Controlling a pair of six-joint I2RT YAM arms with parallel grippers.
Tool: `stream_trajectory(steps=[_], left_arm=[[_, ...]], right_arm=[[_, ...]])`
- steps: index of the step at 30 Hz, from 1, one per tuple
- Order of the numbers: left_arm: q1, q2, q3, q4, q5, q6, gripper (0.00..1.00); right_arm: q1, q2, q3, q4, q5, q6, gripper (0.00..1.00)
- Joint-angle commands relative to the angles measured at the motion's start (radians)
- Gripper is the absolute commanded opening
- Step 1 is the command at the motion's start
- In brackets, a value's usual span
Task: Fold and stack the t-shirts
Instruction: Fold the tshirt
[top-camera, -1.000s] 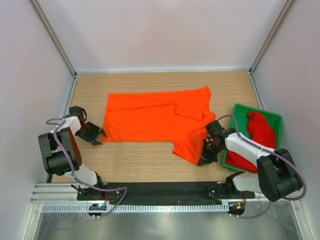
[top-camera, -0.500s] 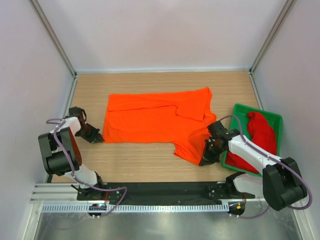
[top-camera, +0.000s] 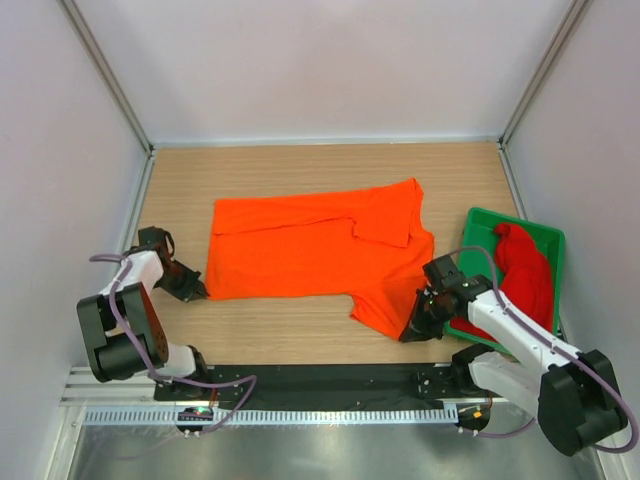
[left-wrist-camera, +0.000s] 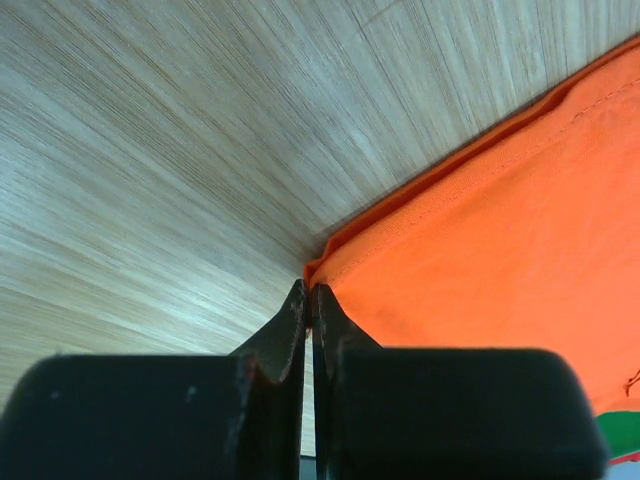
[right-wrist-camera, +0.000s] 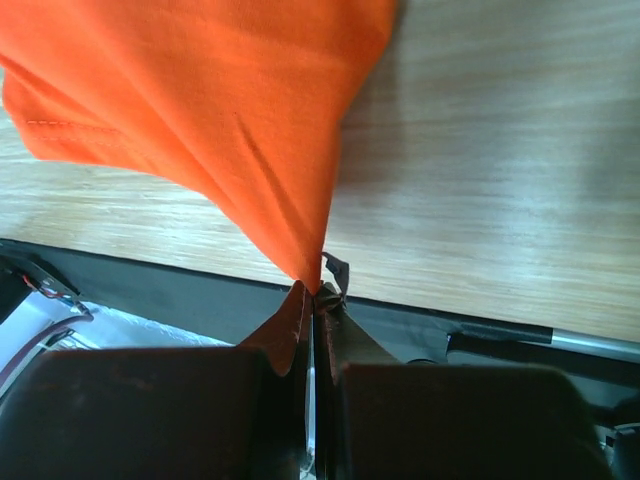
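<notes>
The orange t-shirt (top-camera: 310, 250) lies spread on the wooden table, one sleeve folded over near its top right. My left gripper (top-camera: 200, 291) is shut on the shirt's near-left corner (left-wrist-camera: 330, 262) at table level. My right gripper (top-camera: 408, 332) is shut on the shirt's near-right corner (right-wrist-camera: 300, 250) and holds it lifted, the cloth hanging taut from the jaws. The deep red t-shirt (top-camera: 520, 275) lies crumpled in the green tray (top-camera: 480, 222) at the right.
The table's near edge and the black base rail (top-camera: 320, 385) run just below both grippers. The enclosure walls stand close to the left arm and behind the tray.
Both grippers have drawn toward the near edge with the shirt's near corners. The shirt's near hem has shifted nearer and pulled straighter.
</notes>
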Motion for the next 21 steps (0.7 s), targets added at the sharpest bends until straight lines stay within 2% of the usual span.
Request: stream_trajectory(steps=[1,3,6,11,15,16,21], left_arm=[[0.007,-0.026,0.03,-0.021,0.014,0.018,0.0],[0.007,-0.045,0.046,-0.032,0.015,0.027,0.0],[0.007,-0.075,0.074,-0.063,0.008,0.029,0.0],[0.006,-0.105,0.129,-0.112,-0.003,0.007,0.0],[0.003,-0.065,0.194,-0.136,-0.006,-0.008,0.0],[0.0,-0.016,0.253,-0.152,0.006,-0.005,0.0],[-0.014,0.084,0.324,-0.149,0.038,-0.006,0.0]], right_arm=[[0.003,-0.071,-0.018,-0.035,-0.035,0.042,0.01],[0.001,-0.103,-0.006,-0.039,-0.018,0.047,0.01],[0.0,-0.049,0.077,-0.081,0.013,0.018,0.01],[-0.037,0.093,0.341,-0.138,0.087,-0.083,0.01],[-0.13,0.237,0.514,-0.178,0.07,-0.165,0.01],[-0.184,0.343,0.63,-0.186,0.045,-0.201,0.01],[-0.245,0.458,0.798,-0.197,0.033,-0.242,0.01]])
